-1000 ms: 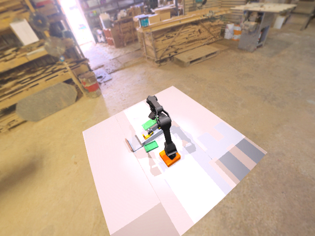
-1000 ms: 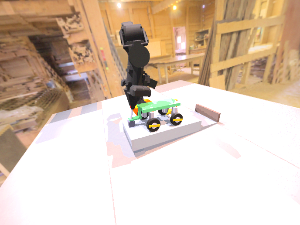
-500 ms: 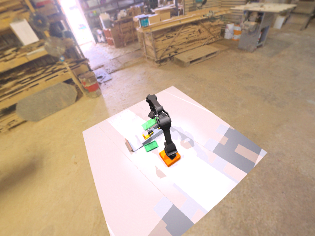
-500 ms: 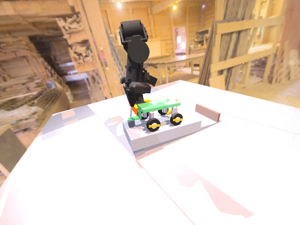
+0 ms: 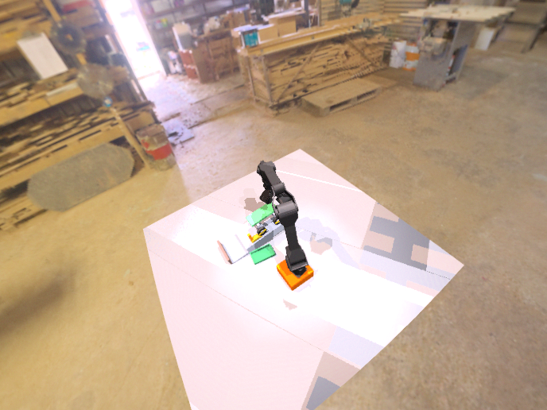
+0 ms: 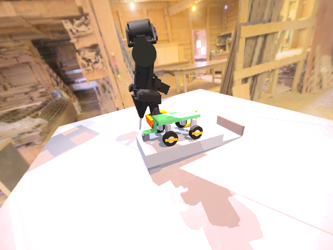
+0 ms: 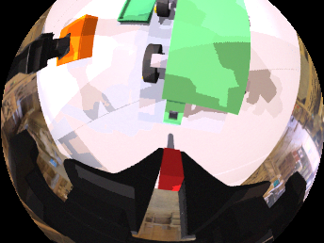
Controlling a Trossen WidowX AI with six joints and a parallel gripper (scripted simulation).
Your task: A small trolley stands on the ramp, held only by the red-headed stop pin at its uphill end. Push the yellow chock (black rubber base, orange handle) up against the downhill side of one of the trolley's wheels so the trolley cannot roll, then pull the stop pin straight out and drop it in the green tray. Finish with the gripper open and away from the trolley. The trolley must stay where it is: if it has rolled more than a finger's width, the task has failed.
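The gripper (image 6: 141, 117) (image 7: 171, 160) is shut on the red-headed stop pin (image 6: 140, 124) (image 7: 170, 176). The pin hangs with its grey shaft down, free of the green tab (image 6: 148, 131) (image 7: 174, 121) at the trolley's uphill end, a little above and outward of it. The green trolley (image 5: 260, 214) (image 6: 176, 117) (image 7: 207, 56) stands on its wheels on the ramp (image 6: 185, 151). The yellow chock (image 5: 253, 237) (image 6: 187, 124) is at the downhill side of a wheel on the robot's side; its base is mostly hidden. The green tray (image 5: 262, 254) (image 7: 135, 21) holds nothing that I can see.
A brown end board (image 5: 223, 252) (image 6: 230, 125) stands across the ramp's low end. The arm's orange base (image 5: 293, 276) (image 7: 85, 41) stands beyond the tray from the ramp. The arm reaches over the ramp's uphill end.
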